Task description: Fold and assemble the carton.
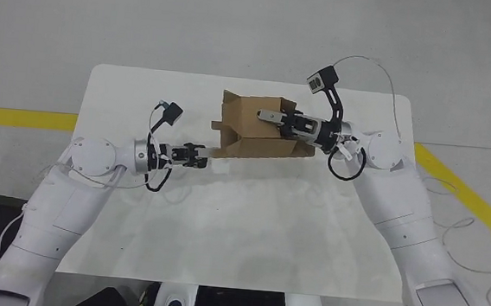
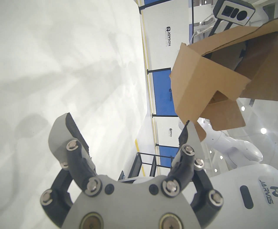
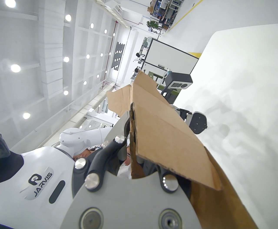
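Brown cardboard carton [image 1: 252, 129], partly erected, flaps loose: upper centre of the top view, over the white table [image 1: 135, 231]. Right gripper [image 1: 273, 117]: clamped on a carton wall. Left gripper [image 1: 204, 155]: fingers spread apart, just beside the carton's lower-left flap.

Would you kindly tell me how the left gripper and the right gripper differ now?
The left gripper is open and empty; the right gripper is shut on a carton wall. The left gripper sits beside the carton; the right gripper grips its upward-facing wall from the right. Both point toward the carton.
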`<state>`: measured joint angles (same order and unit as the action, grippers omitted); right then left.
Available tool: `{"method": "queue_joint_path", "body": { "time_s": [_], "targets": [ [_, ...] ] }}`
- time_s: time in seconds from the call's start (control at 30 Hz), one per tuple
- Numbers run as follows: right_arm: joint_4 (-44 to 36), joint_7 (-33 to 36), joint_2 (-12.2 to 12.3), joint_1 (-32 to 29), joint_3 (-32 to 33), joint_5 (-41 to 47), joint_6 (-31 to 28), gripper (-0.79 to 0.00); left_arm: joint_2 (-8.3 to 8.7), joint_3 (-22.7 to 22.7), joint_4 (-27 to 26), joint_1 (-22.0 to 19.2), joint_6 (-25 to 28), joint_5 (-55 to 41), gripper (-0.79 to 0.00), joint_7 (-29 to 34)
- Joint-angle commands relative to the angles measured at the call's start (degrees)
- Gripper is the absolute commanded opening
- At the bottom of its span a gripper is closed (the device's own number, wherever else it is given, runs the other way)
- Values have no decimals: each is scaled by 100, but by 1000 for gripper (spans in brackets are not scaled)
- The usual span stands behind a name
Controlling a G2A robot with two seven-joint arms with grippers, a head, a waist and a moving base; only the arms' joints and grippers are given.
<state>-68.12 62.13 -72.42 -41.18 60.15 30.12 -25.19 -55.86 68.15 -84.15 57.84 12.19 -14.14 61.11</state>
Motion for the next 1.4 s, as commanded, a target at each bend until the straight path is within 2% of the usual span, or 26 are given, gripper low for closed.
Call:
{"method": "queue_joint_path", "body": {
  "time_s": [0.0, 1.37],
  "targets": [
    [26, -12, -9, 2, -19, 0, -11, -785, -11, -22, -14, -31, 18, -85, 0, 14],
    [-23, 614, -178, 115, -393, 362, -97, -785, -111, -149, 328, -422, -8, -445, 0, -19]
  ]
}}
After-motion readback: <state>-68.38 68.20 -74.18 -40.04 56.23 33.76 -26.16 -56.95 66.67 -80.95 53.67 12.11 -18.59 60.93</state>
